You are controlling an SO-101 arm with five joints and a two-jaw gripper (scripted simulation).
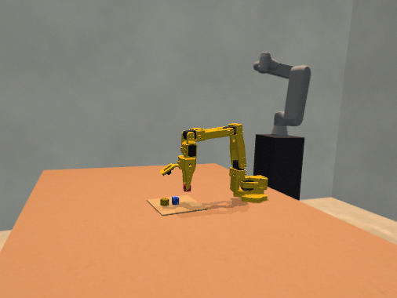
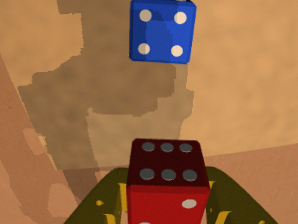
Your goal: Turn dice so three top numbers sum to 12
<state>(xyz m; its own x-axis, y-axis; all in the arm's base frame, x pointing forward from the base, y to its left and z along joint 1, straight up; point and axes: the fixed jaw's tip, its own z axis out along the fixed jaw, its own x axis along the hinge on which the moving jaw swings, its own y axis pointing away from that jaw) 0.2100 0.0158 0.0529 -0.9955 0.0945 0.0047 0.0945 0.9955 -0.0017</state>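
Note:
My gripper (image 1: 187,188) is shut on a red die (image 2: 166,185) and holds it in the air above the right part of the tan mat (image 1: 176,205). In the wrist view the red die shows a six face and a two face. A blue die (image 1: 175,200) lies flat on the mat with four pips up, and it also shows in the wrist view (image 2: 161,28). A yellow die (image 1: 164,201) lies on the mat left of the blue die. Its top number is too small to read.
The yellow arm's base (image 1: 251,190) stands on the orange table right of the mat. A grey robot arm on a black pedestal (image 1: 279,166) stands behind the table's far right edge.

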